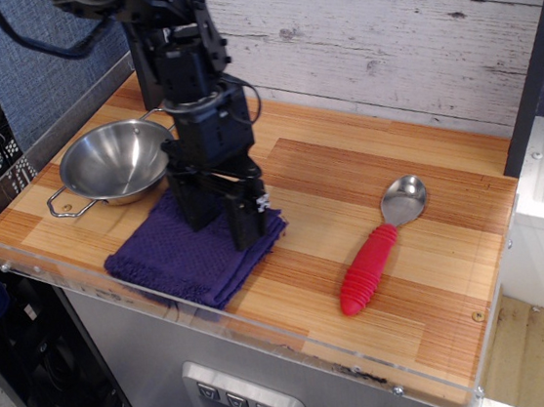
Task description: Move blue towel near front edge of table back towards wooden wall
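Note:
The blue towel (165, 260) lies folded on the table (398, 277) near its front edge, just in front of the steel bowl. My gripper (219, 227) points straight down over the towel's back right part. Its two black fingers (245, 221) stand apart with their tips down on the cloth, and no fold is visibly pinched between them. The wooden wall (381, 34) of whitewashed planks runs along the back of the table, well behind the towel.
A steel bowl (118, 160) with wire handles sits at the back left, touching the towel's rear edge. A spoon with a red handle (370, 266) lies to the right. A clear acrylic rim (24, 271) runs along the front and left edges. A blue-grey fabric panel (29, 54) stands on the left.

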Tool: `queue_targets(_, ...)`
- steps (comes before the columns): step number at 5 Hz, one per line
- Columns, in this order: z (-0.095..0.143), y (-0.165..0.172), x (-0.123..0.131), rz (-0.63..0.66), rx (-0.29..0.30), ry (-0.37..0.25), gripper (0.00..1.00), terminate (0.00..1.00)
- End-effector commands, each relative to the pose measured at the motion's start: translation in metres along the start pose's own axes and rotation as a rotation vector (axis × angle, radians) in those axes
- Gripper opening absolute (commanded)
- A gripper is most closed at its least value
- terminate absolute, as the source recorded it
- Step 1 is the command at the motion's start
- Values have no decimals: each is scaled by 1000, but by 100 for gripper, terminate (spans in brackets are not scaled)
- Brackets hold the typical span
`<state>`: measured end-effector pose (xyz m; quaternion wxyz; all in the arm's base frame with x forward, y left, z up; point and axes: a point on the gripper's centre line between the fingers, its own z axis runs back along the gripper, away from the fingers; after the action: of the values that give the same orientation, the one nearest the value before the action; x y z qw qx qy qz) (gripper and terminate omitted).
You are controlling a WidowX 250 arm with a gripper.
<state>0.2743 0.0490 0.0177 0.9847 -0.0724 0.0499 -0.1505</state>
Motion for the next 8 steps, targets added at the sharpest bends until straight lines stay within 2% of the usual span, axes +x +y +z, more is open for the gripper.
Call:
queue_targets(1, -34, -11, 4, -123, -5, 167, 100, 0)
queue_targets(2, -38, -8, 13, -144, 62, 202, 100, 0)
queue_targets(3, -30, -11, 20, -121, 144, 156, 100, 0)
queue_targets(4, -17, -13, 36, -108, 172, 77, 100, 0)
queue_targets(6, 7, -5, 85, 15, 55, -127, 100, 0)
queue_targets(7, 12, -13, 120, -22, 33, -161, 100, 0)
queue_targets(8, 18, -25, 143, -75, 47, -176, 100, 0)
